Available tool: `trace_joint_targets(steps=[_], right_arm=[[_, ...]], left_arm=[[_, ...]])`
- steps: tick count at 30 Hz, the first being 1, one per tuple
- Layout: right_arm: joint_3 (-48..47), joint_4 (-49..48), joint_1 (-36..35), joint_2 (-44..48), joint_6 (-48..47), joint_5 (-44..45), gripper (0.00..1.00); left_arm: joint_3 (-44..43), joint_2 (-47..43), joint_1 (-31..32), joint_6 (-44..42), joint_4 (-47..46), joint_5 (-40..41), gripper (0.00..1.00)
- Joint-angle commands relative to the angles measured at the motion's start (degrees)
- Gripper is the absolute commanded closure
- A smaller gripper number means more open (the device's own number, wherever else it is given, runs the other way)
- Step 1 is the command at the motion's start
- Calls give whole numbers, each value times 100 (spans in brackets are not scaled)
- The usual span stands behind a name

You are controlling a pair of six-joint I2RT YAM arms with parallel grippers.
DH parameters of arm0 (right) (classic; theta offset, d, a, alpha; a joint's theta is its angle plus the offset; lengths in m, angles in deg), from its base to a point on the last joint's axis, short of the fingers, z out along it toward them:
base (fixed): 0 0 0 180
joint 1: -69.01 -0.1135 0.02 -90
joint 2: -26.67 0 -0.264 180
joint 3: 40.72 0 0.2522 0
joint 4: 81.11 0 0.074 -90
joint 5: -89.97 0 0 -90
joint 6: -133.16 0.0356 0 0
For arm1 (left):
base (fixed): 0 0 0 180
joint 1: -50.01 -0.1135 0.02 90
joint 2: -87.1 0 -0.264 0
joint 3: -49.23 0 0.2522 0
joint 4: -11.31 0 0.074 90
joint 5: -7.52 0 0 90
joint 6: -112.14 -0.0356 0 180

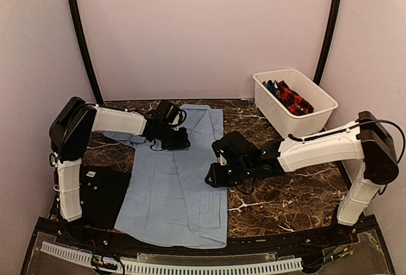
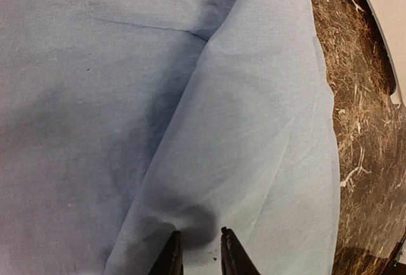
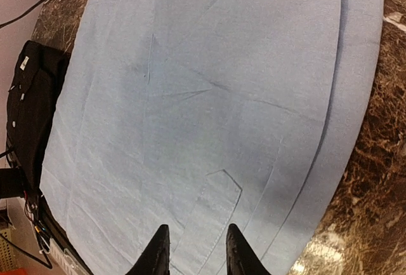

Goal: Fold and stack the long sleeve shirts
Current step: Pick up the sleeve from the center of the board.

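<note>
Light-blue shirt (image 1: pixel 174 186) spread out, folding barely begun.
It lies flat mid-frame on the desk (image 1: pixel 279 192). At its right edge the right jaws hang parted and empty; higher up, the left jaws rest parted by a pucker of its cloth. A checked shirt (image 1: pixel 293 100) sits crumpled in the bin (image 1: pixel 304 122), upper right; no stack shows yet.
</note>
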Motion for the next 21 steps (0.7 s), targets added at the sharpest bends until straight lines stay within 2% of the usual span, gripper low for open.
trace_joint_targets(steps=[1,11,21], right_arm=[[-186,-753,242,-429,-377,-309,73],[50,-1144,502,-1211,-599,-727,75],[1025,-1146,885,-762,-912,-535,75]], left_arm=[[-450,291,-28,-142,295,243,79],[-931,926,5,283,323,222,80],[-1477,1314,492,1160,346,363,80]])
